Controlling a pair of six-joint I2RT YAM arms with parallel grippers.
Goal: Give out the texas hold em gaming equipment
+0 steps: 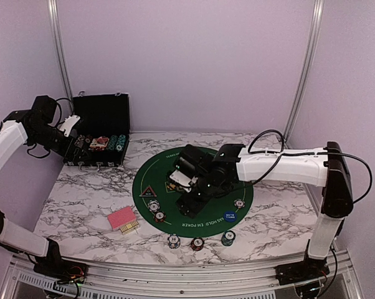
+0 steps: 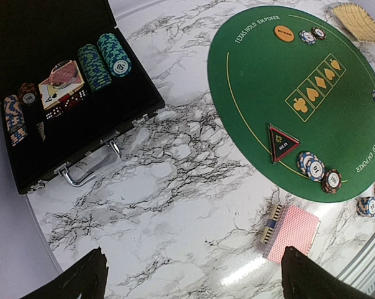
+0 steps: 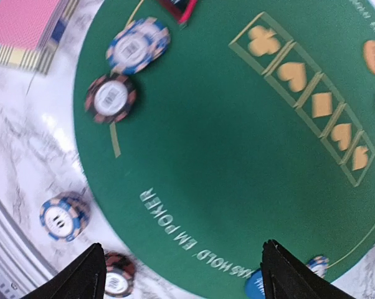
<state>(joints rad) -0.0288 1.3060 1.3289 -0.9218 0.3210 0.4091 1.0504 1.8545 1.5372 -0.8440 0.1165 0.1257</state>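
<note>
My right gripper [image 3: 181, 277] hangs open over the near part of the round green mat [image 1: 203, 163], nothing between its fingers. Two striped chips [image 3: 137, 43] lie on the mat's left side beside the black triangular button [image 2: 281, 142]. More chips [image 1: 197, 243] sit on the marble in front of the mat, and the blue button [image 1: 229, 217] lies on the mat's near right. An orange button [image 2: 284, 33] rests at the mat's far side. The red-backed cards [image 1: 123, 218] lie left of the mat. My left gripper [image 2: 194, 283] is open and empty, up by the case.
The black hinged case [image 1: 100, 131] stands open at the back left with rows of chips [image 2: 106, 59] and dice inside. A tan woven tray [image 2: 357, 22] shows at the far edge of the mat. Purple walls close off the back and sides.
</note>
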